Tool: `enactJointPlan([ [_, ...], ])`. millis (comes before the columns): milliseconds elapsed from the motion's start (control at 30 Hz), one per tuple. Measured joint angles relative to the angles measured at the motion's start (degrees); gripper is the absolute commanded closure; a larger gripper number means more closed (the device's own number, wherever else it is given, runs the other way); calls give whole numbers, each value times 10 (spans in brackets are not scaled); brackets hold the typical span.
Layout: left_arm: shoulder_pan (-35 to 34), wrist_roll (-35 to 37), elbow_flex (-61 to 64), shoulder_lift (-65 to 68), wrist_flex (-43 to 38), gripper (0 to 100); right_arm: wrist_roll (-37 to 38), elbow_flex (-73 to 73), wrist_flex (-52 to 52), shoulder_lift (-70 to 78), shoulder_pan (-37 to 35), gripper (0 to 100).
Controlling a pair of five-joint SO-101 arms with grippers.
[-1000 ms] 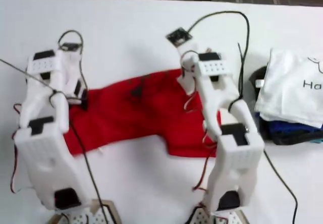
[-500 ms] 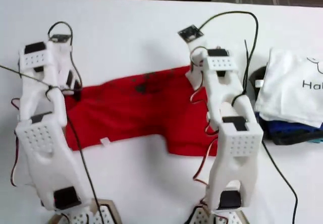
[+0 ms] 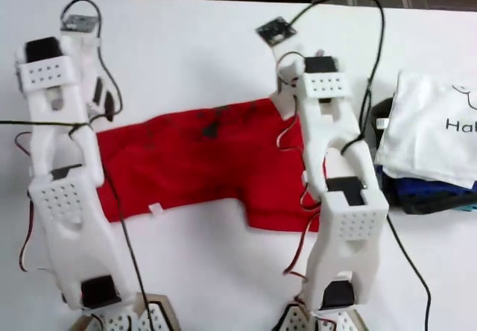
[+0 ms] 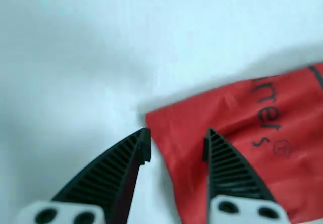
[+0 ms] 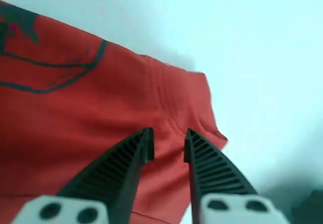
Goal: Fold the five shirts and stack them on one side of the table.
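Table (image 3: 186, 40): you have one garment laid out and one pile.

Red shirt (image 3: 194, 159): it lies flat across the middle of the table, spanning from one arm to the other. It reads as a long band with a lobe hanging toward the right arm's base. You can take it as partly folded at best, and it is not yet stacked.

Stack (image 3: 428, 133): it sits at the table's right edge, well apart from the red shirt's body. A white shirt is on top, a blue one (image 3: 417, 188) sits under it, and something dark lies beneath that. You cannot count the layers for certain. My judgement is that most of the five are done and the red one is what remains: finish its folds, then carry it to the pile.

Left pincer (image 4: 176, 141): the jaws are partly open and grip nothing. They straddle the red shirt's far left corner (image 4: 252, 128), one finger over bare table and the other over cloth.

Right pincer (image 5: 168, 138): the jaws are parted only narrowly and are also empty. They hover over the cloth just inside the far right corner (image 5: 75, 113).

Small white tag (image 3: 155, 209): it sits on the shirt's near edge.

Views: the high view gives you the stack and most of the shirt's outline but hides both jaw gaps behind the arms. The wrist views give you those gaps, the exact corner positions and the dark print, but not the pile's makeup.
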Motion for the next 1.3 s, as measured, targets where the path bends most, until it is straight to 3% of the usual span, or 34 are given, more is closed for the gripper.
enactJointPlan([
  [233, 4, 23, 29, 82, -47, 811, 0, -1, -36, 28, -10, 889],
  [567, -56, 24, -58, 142, -46, 811, 0, -1, -104, 91, 30, 889],
  [867, -60, 12, -72, 153, -40, 811, 0, -9, -115, 109, 29, 889],
  [1100, -66, 11, -72, 87, 10, 812, 0, -49, -19, 62, 25, 889],
  [1300, -33, 11, -29, -55, 38, 812, 0, -50, 78, -46, -28, 889],
])
